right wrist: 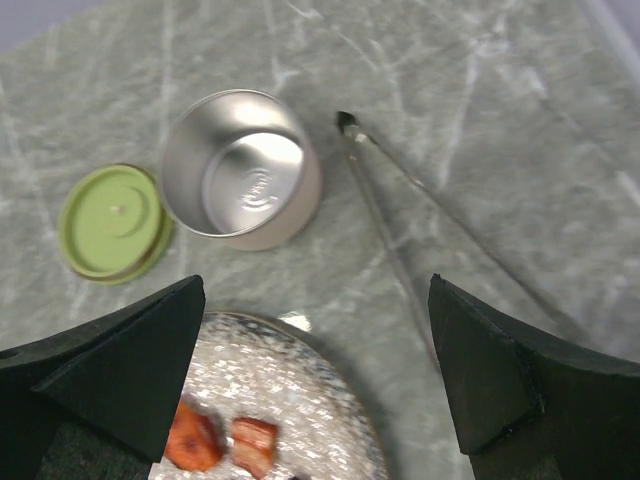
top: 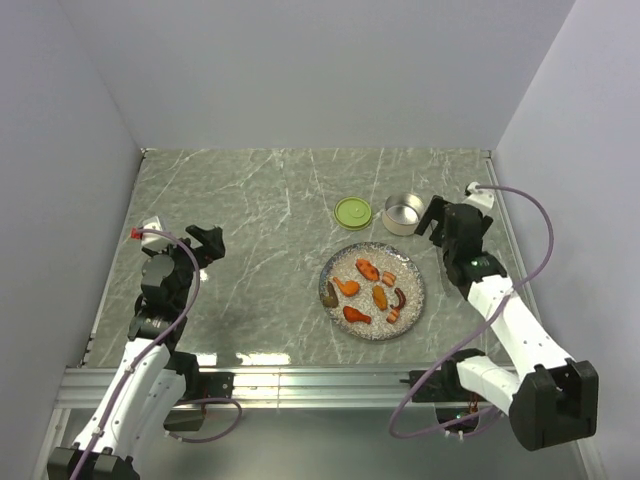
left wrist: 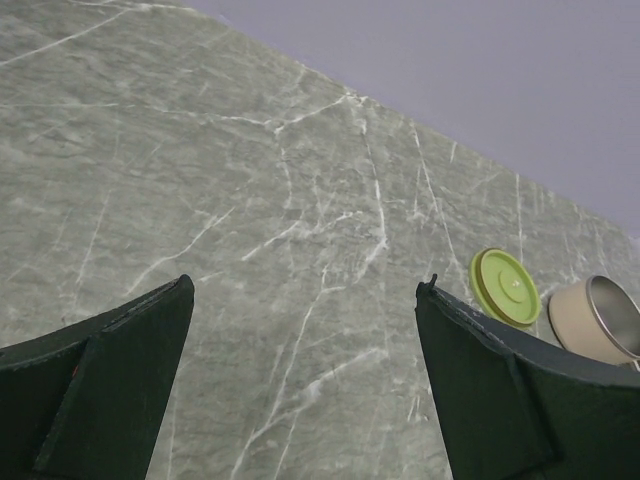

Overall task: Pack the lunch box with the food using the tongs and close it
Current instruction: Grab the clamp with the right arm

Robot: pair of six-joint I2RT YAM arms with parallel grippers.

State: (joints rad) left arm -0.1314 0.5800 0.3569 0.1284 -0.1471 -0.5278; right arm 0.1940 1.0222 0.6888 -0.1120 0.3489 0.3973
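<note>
Top external view: the lunch box (top: 403, 213) stands uncapped at the far right of the table (top: 250, 190), and its lime-green lid (top: 352, 211) lies flat just beside it on the left. This leaves the tin mouth free for loading. The food (top: 368, 272), about eight orange, red and dark pieces, is spread on a speckled plate (top: 340, 262) just in front of both, so transfers should be short.

The right wrist view shows the tongs (right wrist: 372, 200) flat on the marble to the right of the tin, hinge towards the far side, arms splayed and untouched. The right gripper (right wrist: 315, 285) hangs above the gap between tin, plate and tongs with jaws spread wide and nothing between them, probably staged to pick up the tongs. The left gripper (left wrist: 305, 290) is well apart on the left, jaws also fully spread and empty.

The surface is grey-green marble-patterned with white veins, matte and level. Plain pale walls (top: 320, 70) enclose three sides, and a metal rail (top: 300, 380) runs along the near edge.
</note>
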